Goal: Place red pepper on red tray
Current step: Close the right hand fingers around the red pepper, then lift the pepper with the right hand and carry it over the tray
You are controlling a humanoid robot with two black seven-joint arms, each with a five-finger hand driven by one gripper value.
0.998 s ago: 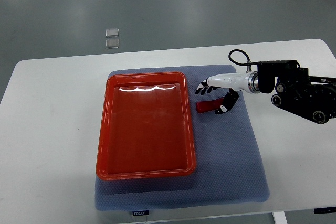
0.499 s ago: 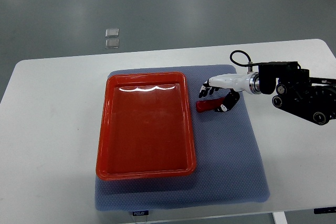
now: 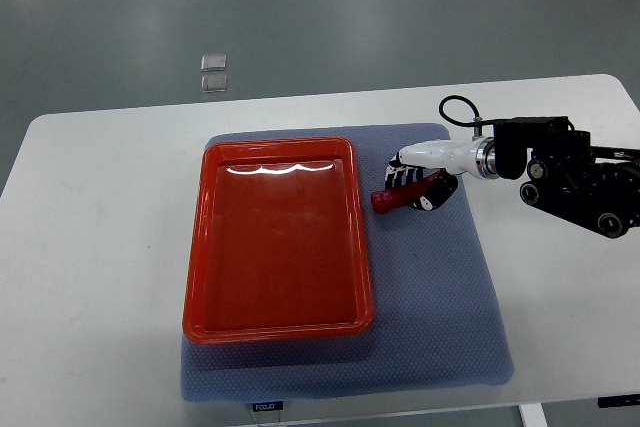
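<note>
Curling its fingers around the red pepper (image 3: 400,195), the right hand (image 3: 418,183) sits beside the red tray (image 3: 278,237).

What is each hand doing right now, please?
Left hand: not in view.
Right hand: fingers curled around the red pepper on the blue mat.

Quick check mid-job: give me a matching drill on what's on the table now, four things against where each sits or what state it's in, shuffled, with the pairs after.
Things:
1. red pepper
2. red tray
3. blue mat
4. right hand

Places or states:
A. lies flat on the white table, under the tray
B. fingers curled around the pepper
C. empty, on the mat's left part
D. on the mat just right of the tray, not yet in it

Pairs: 1-D, 2-C, 3-A, 4-B
</note>
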